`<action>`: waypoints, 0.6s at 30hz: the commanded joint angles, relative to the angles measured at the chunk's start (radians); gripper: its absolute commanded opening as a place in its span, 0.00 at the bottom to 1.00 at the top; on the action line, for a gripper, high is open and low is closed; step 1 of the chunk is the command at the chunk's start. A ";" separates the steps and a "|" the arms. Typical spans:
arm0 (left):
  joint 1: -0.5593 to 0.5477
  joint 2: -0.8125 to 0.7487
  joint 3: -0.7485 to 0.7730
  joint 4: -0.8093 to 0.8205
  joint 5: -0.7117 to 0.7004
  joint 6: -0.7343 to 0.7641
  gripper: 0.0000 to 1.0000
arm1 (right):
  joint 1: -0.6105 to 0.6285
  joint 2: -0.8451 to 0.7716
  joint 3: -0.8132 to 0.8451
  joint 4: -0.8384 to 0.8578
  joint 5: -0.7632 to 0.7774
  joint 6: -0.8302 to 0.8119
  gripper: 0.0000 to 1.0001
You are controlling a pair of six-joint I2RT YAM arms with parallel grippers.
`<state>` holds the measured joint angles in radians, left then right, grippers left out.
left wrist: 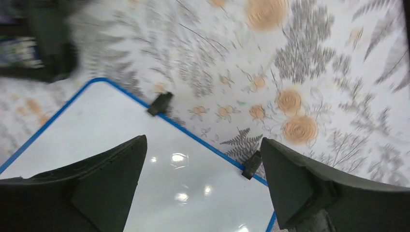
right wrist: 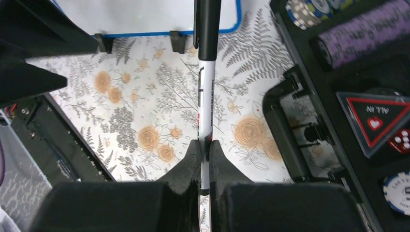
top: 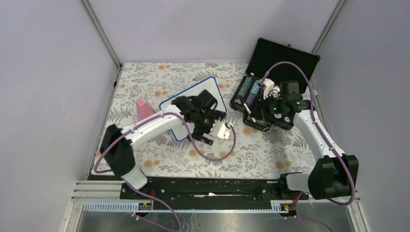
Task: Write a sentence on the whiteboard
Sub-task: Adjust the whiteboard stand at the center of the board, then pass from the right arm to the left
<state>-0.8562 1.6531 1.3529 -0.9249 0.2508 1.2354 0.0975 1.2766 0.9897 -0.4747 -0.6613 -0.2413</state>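
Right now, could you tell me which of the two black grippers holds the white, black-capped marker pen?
The right gripper, shut on the white marker pen; the left gripper stands open and empty over the blue-framed whiteboard.

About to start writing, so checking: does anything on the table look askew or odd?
The white, blue-framed whiteboard lies askew, its edges diagonal to the floral tablecloth. The right gripper is shut on a white-barrelled marker whose black far end looks like a cap. Nothing appears spilled or damaged.

Left hand (left wrist: 203, 141), jaws wide apart, over blue-framed whiteboard (left wrist: 96, 125) on floral tablecloth (left wrist: 329, 63).
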 commanded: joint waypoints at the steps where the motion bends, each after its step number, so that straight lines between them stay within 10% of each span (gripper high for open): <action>1: 0.121 -0.169 0.109 0.001 0.337 -0.319 0.99 | 0.051 0.028 0.108 -0.141 -0.101 -0.084 0.00; 8: 0.281 -0.322 0.181 0.031 0.467 -0.541 0.99 | 0.202 0.097 0.189 -0.350 -0.267 -0.181 0.00; 18: 0.190 -0.332 0.090 -0.058 0.469 -0.390 0.99 | 0.390 0.177 0.262 -0.540 -0.346 -0.282 0.00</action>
<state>-0.6098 1.3029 1.4647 -0.9321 0.6865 0.7891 0.4458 1.4387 1.1877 -0.9047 -0.9356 -0.4667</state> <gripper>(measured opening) 0.989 0.047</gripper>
